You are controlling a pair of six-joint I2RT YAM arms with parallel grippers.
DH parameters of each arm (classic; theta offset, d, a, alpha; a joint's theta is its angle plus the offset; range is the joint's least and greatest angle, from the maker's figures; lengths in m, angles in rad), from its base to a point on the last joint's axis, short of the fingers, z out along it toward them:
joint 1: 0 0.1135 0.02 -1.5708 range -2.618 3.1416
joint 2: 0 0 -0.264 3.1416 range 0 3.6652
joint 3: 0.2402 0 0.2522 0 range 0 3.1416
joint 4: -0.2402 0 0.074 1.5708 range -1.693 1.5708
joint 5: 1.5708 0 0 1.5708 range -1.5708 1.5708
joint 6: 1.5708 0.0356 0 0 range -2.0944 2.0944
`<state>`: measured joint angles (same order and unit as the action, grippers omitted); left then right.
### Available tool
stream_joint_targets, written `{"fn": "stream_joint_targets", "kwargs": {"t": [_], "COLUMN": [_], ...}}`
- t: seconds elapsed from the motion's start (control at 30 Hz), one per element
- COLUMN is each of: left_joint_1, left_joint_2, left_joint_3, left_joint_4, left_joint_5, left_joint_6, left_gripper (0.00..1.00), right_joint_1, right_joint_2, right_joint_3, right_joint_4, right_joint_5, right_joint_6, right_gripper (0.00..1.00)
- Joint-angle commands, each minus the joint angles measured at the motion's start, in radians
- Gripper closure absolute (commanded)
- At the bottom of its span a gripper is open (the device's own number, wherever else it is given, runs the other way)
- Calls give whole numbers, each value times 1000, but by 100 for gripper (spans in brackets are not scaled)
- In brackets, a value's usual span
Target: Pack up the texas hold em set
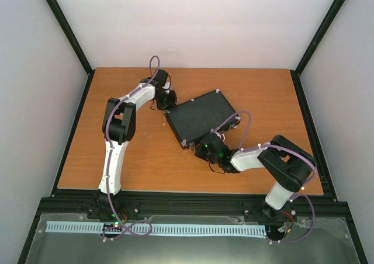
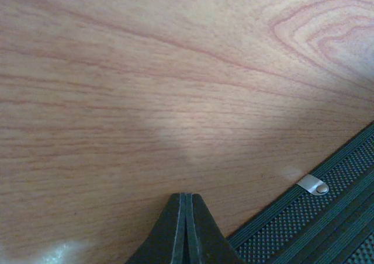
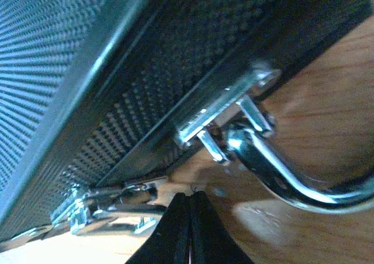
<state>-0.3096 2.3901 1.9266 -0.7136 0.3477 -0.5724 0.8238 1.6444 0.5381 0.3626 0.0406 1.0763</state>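
Wood-grain counter [image 1: 146, 159], plain white walls [image 1: 193, 24] round it, and one black briefcase [image 1: 201, 117] lying flat and skewed, a bit right of the middle. The lid's down, so what's inside doesn't show. Two grippers, both pinched fully together with nothing in them. Right gripper [image 3: 190, 193] sits just beside the case's near side, next to one silver latch [image 3: 111, 208] and the one handle [image 3: 280, 170]. Left gripper [image 2: 186, 195] is over bare wood by the far left corner, near a silver corner clip [image 2: 314, 186].

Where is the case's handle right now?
The handle is at right in the right wrist view, on the case's side facing the right arm, just right of the right gripper.
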Motion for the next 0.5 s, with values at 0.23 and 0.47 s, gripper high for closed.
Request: {"fn": "stream_joint_targets", "kwargs": {"t": [0.23, 0.47], "left_joint_1": [4, 6], "left_joint_2": [33, 44], "left_joint_3": [-56, -58], "left_joint_4": [-33, -30], "left_joint_5": [0, 14], "left_joint_6": [37, 37], "left_gripper": [99, 99], "right_joint_1": [-5, -1], "right_joint_2": [3, 12], "right_joint_3": [-68, -102], "right_joint_4": [86, 125], "right_joint_5": [-37, -68], "right_joint_6": [27, -4], "right_gripper": [97, 97]}}
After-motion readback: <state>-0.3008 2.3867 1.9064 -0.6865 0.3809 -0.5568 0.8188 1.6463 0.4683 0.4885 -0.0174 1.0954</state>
